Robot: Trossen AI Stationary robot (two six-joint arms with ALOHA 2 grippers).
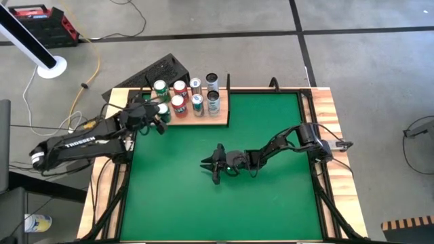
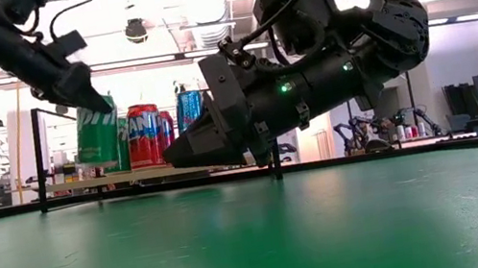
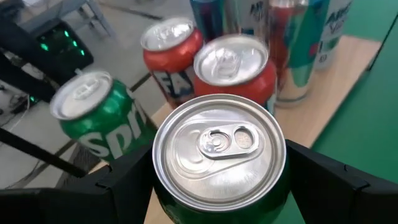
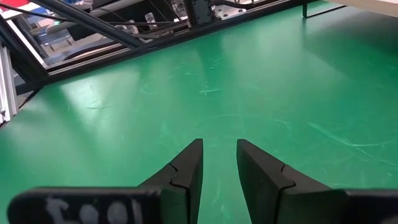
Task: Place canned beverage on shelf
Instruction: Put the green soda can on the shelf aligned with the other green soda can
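My left gripper (image 1: 160,111) is shut on a green canned beverage (image 3: 217,149) at the left end of the shelf (image 1: 218,119), a pale wood board with thin black posts at the table's far edge. The can also shows in the low view (image 2: 98,133), upright under the gripper (image 2: 80,87). Several other cans stand on the board: a green one (image 3: 93,115), two red ones (image 3: 233,65) and several tall silver-blue ones (image 1: 196,102). My right gripper (image 1: 211,168) hangs low over the middle of the green table, a little open and empty (image 4: 219,163). My left gripper pinches the green can's side wall (image 3: 166,205), just below the top rim, between its two fingers (image 3: 121,177), one on each side. The fingers slant down from above and from the table's left. The can is upright, its base at board level; whether it stands on the board I cannot tell.
A black box (image 1: 161,70) stands behind the shelf's left end. Black posts (image 1: 228,81) rise at the shelf's right end. Wooden strips (image 1: 332,129) run along the table's sides. The green surface (image 1: 203,210) near the front edge is bare.
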